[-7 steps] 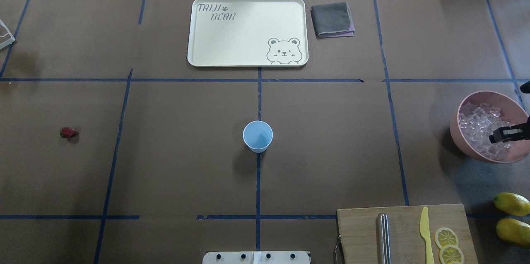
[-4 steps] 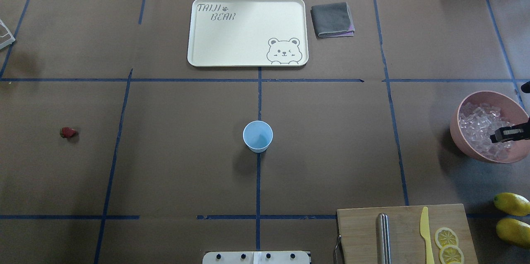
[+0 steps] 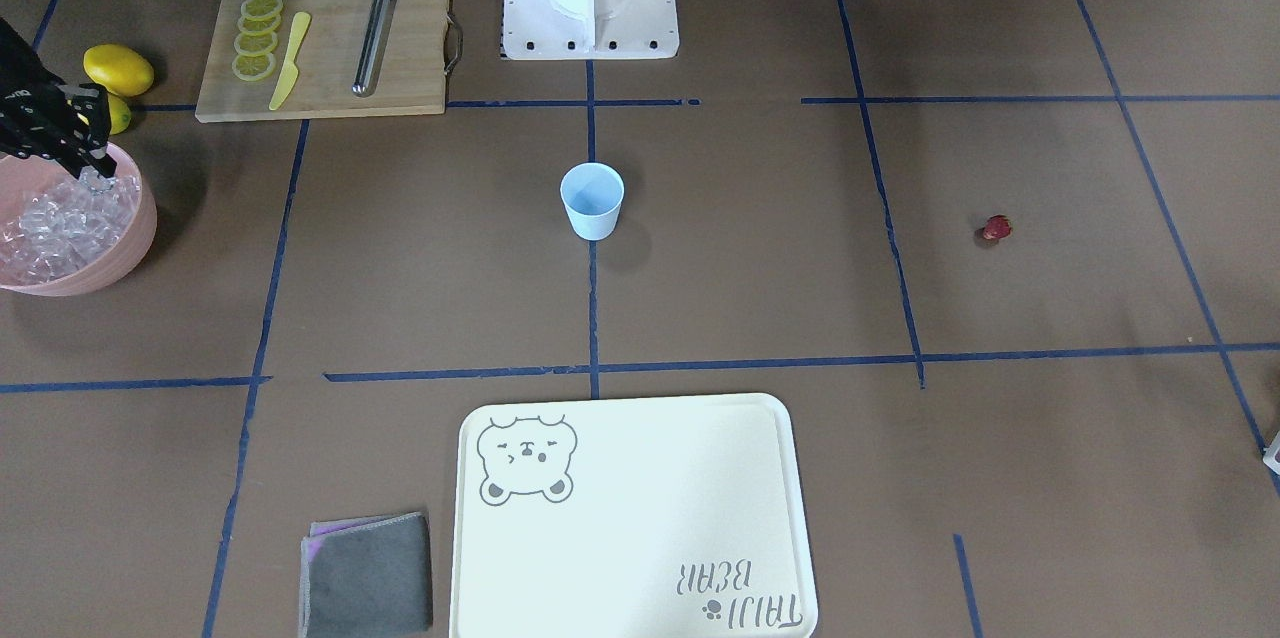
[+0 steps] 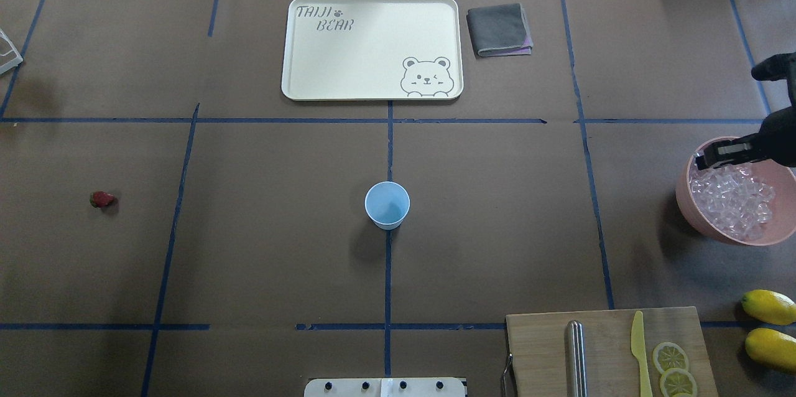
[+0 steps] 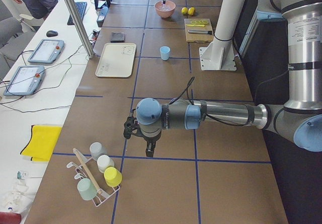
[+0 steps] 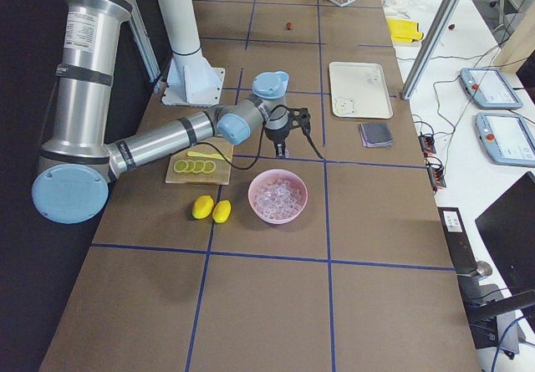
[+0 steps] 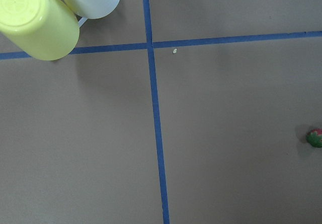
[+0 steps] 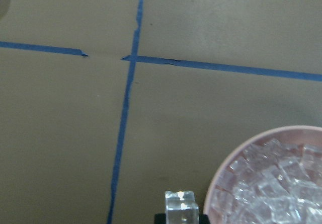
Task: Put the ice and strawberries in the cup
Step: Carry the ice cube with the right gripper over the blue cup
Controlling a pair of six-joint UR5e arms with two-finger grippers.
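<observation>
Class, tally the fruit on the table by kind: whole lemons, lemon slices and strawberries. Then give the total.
Whole lemons: 2
Lemon slices: 4
Strawberries: 1
Total: 7

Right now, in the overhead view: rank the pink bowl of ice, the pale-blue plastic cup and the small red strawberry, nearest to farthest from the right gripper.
From the right gripper, shut on a clear ice cube:
1. Pink bowl: right next to it, at the table's right edge.
2. Pale-blue plastic cup: table centre.
3. Small red strawberry: far left side.
</observation>
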